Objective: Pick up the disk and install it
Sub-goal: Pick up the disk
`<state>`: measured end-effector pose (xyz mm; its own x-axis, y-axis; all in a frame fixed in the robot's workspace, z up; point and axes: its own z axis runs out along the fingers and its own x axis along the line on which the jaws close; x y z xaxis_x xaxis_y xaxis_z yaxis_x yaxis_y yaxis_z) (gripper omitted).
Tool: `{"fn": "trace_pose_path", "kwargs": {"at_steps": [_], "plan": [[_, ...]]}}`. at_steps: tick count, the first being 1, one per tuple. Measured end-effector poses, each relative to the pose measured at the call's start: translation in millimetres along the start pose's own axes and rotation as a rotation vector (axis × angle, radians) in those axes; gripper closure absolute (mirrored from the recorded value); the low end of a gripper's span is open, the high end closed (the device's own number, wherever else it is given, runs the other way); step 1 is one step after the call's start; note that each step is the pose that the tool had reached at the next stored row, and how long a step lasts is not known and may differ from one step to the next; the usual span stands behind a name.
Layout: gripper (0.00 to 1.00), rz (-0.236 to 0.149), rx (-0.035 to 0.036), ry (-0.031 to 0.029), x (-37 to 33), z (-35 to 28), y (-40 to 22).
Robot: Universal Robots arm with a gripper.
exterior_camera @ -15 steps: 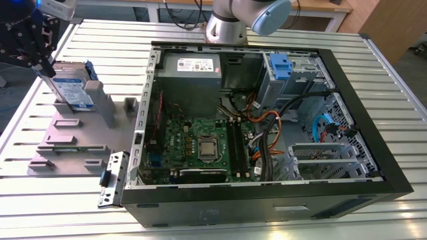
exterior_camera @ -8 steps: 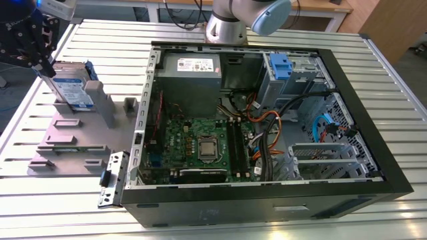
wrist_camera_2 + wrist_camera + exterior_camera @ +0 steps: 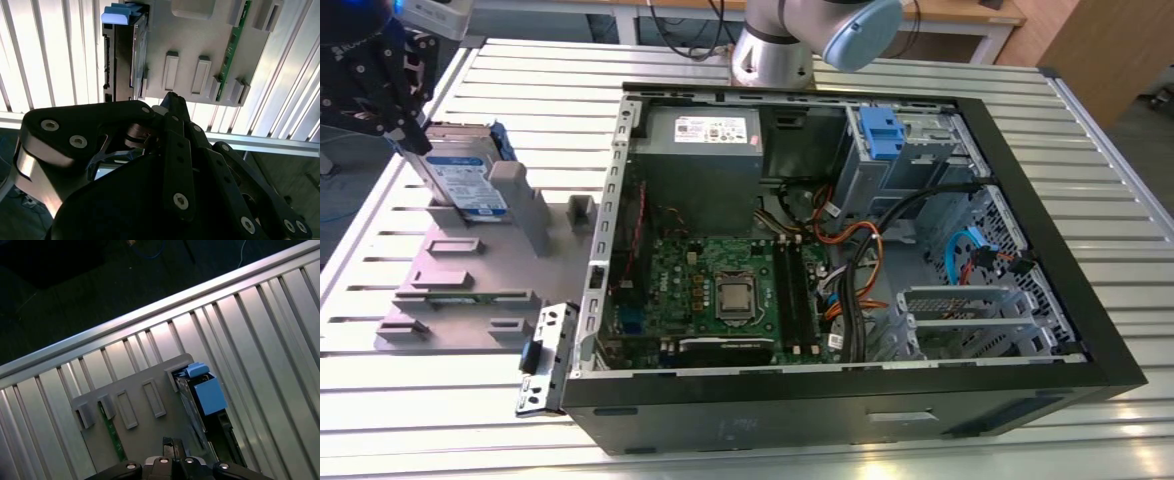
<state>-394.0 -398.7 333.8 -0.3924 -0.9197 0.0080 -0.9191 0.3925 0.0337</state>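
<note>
A closed gripper (image 3: pixel 411 138) hangs just above the grey parts rack (image 3: pixel 467 290) on a slatted metal table (image 3: pixel 1121 150). Its fingers (image 3: pixel 168 442) appear to be pressed together with nothing between them, though the exterior view leaves them mostly in shadow. The disk (image 3: pixel 464 178) stands on edge in a slot at the end of the rack nearest the gripper, its white-and-blue label facing outward in the exterior view. Its blue carrier frame shows at the side ends. Both wrist views show the fingertips poised over the rack's flat grey face, just beside the disk (image 3: pixel 207 400) and not touching it. In the second wrist view the gripper (image 3: pixel 171 97) points at the rack between the disk (image 3: pixel 124 55) and a green circuit strip (image 3: pixel 232 50) seated in another slot. To the exterior view's right of the rack, and close against it, lies an open computer case (image 3: pixel 1107 350). Its green motherboard (image 3: pixel 720 290), grey power supply (image 3: pixel 700 135) and blue drive-bay clip (image 3: pixel 881 135) are exposed.
</note>
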Motion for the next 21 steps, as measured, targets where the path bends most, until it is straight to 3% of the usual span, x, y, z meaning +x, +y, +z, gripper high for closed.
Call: {"fn": "trace_pose_path", "kwargs": {"at_steps": [21], "plan": [[0.89, -0.027, 0.0002, 0.0009, 0.0, 0.0, 0.0]]}}
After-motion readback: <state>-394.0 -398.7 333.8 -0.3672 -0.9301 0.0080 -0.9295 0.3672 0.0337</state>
